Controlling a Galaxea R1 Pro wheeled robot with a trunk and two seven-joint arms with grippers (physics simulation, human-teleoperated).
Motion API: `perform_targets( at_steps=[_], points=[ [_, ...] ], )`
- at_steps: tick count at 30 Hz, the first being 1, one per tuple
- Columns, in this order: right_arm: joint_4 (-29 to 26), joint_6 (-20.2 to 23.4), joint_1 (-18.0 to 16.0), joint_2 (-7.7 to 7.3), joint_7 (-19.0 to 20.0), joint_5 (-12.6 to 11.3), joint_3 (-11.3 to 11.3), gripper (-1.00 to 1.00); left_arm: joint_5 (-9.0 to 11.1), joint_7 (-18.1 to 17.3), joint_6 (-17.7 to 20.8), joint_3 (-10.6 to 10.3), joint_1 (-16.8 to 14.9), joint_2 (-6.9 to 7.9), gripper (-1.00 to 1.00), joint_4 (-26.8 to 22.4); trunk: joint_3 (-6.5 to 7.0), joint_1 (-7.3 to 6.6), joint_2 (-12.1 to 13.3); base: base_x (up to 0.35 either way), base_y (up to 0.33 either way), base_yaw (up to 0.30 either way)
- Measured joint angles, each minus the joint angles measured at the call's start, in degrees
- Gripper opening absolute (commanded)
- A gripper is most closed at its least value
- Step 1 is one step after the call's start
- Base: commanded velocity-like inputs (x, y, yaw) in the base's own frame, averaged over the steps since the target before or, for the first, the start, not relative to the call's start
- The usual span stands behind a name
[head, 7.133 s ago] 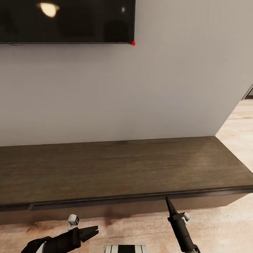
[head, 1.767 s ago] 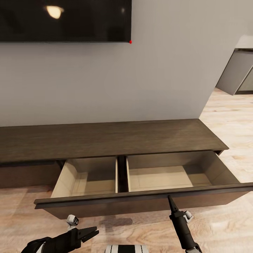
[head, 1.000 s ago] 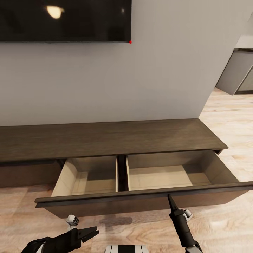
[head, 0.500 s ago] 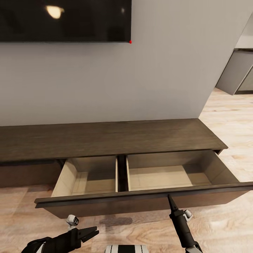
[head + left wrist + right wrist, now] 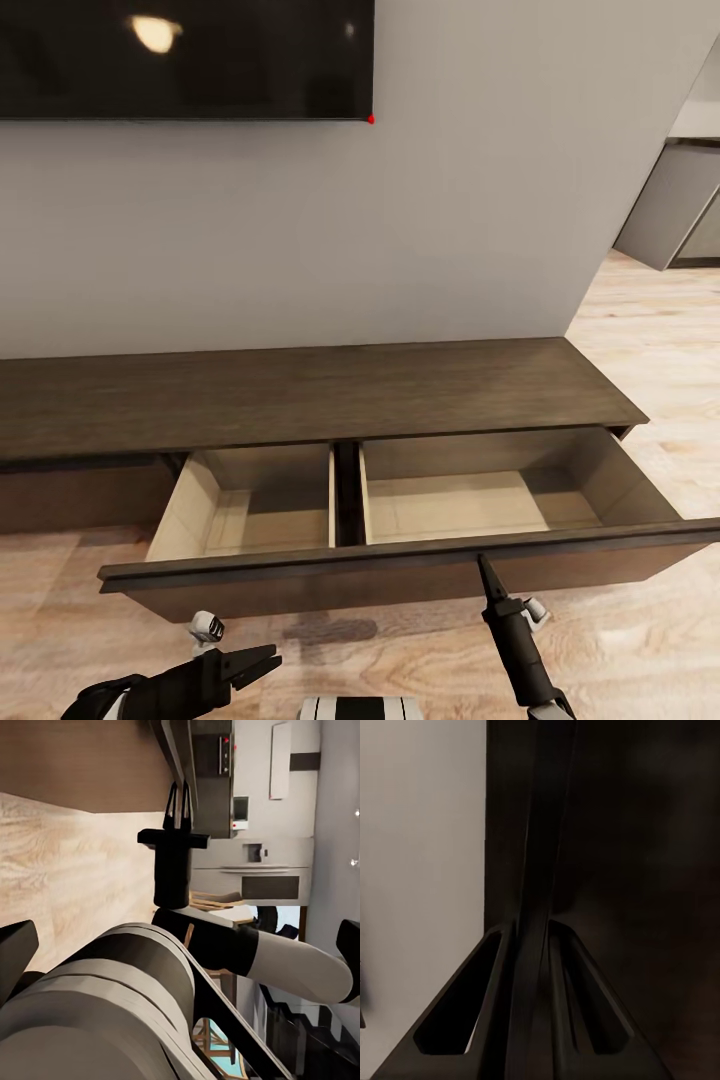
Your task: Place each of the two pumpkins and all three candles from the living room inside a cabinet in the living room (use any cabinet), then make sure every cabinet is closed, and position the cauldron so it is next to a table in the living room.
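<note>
The long, low dark-brown cabinet (image 5: 300, 395) stands against the wall with its wide drawer pulled out. Two pale tan compartments (image 5: 460, 505) inside hold nothing. My right gripper (image 5: 484, 568) sits at the top lip of the drawer front (image 5: 400, 580), with its fingers closed on that dark lip (image 5: 537, 832). From the left wrist view the right gripper (image 5: 180, 799) also meets the drawer front (image 5: 75, 757) edge. My left gripper (image 5: 272, 660) hangs low in front of the drawer, open and empty. Pumpkins, candles, cauldron and table are out of view.
A black TV (image 5: 180, 60) hangs on the pale wall above the cabinet. Grey kitchen cupboards (image 5: 680, 210) stand past the wall's right end. Light wooden floor (image 5: 640, 640) runs in front of the drawer and off to the right.
Seven seconds ago the drawer was closed and the view was closer. The drawer now stands pulled out. Nothing has moved over the last second.
</note>
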Motion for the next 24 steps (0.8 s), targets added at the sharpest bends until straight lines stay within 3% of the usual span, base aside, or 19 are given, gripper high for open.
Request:
perform_targets(
  at_steps=[17, 24],
  points=[
    [0.3, 0.2, 0.0, 0.02, 0.4, -0.1, -0.1, -1.00, 0.0, 0.0, 0.0, 0.0, 0.0, 0.00, 1.00, 0.0, 0.00, 0.00, 0.0, -0.001, 0.000, 0.000],
    [-1.2, 0.2, 0.0, 0.03, -1.6, 0.1, 0.1, -1.00, 0.0, 0.0, 0.0, 0.0, 0.0, 0.00, 1.00, 0.0, 0.00, 0.00, 0.0, -0.063, 0.000, 0.000]
  ],
)
